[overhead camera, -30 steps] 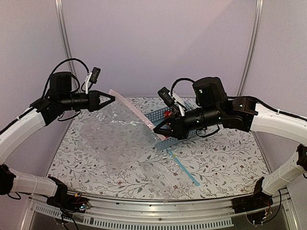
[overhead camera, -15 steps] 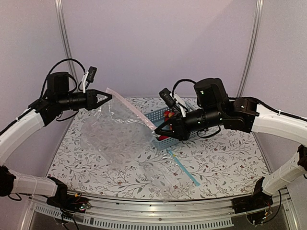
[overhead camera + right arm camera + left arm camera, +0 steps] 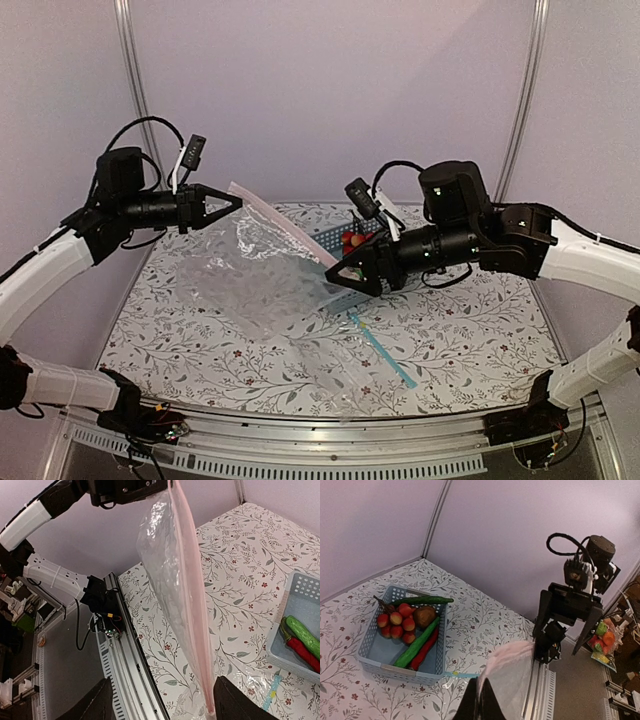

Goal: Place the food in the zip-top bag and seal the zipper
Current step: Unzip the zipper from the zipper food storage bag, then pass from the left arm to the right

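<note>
The zip-top bag hangs clear and crumpled above the table. Its pale pink zipper slopes down to the right. My left gripper is shut on the zipper's upper end, and the pink edge shows pinched in it in the left wrist view. My right gripper is open. The zipper's lower end hangs free between its spread fingers, close to one finger. The food lies in a blue basket: red-yellow fruits, two green vegetables, a red chili and a brown lump.
A second clear bag lies flat on the floral table, its teal-blue strip running toward the front right. The blue basket stands behind my right gripper. The metal rail and arm bases line the near edge.
My right gripper has opened and let go of the zipper's lower end, and its arm has drawn back a little to the right. The left gripper still holds the upper end.
</note>
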`<state>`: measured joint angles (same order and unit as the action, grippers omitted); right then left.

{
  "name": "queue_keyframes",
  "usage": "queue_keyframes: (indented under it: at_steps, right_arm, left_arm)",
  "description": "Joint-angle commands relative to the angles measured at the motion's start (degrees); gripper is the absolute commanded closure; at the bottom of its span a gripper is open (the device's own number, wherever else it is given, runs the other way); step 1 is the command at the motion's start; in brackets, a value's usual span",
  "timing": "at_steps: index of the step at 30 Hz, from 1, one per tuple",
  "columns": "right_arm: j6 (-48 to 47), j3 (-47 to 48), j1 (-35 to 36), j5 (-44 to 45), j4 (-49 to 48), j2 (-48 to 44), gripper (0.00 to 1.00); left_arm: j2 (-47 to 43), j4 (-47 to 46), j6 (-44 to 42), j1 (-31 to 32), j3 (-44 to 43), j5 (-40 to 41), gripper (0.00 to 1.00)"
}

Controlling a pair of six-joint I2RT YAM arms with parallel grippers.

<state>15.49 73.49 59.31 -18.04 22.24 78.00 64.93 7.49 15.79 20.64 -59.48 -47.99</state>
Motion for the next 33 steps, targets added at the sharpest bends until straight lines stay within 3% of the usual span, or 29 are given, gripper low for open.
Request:
queue_keyframes:
  at_steps: [1, 4, 8, 20, 25, 33]
  right_arm:
    - [0.5, -1.0, 0.1, 10.2, -0.2, -4.4, 0.27]
    - [0.8, -1.6, 0.2, 14.6, -0.4, -5.9, 0.2]
    - [0.2, -1.8, 0.1, 13.0, -0.3, -5.9, 0.15]
    - [-0.3, 0.6, 0.1, 12.3, 3.4, -0.4, 0.13]
    - [2.5, -0.3, -4.2, 3.3, 0.7, 0.7, 0.14]
    - [2.3, 0.6, -4.9, 1.0, 1.3, 1.8, 0.15]
  left_arm:
    - [1.0, 0.3, -3.1, 4.2, -0.2, -8.7, 1.0]
    - [2.0, 3.2, -5.0, 6.5, -1.5, -9.1, 1.0]
    - [2.7, 4.8, -6.2, 7.7, -1.9, -9.1, 1.0]
    - [3.2, 5.4, -6.7, 9.0, -2.1, -11.0, 1.0]
    - [3.3, 5.6, -6.8, 10.0, -2.2, -11.4, 1.0]
    - [3.6, 5.9, -7.0, 11.1, -2.3, -11.5, 1.0]
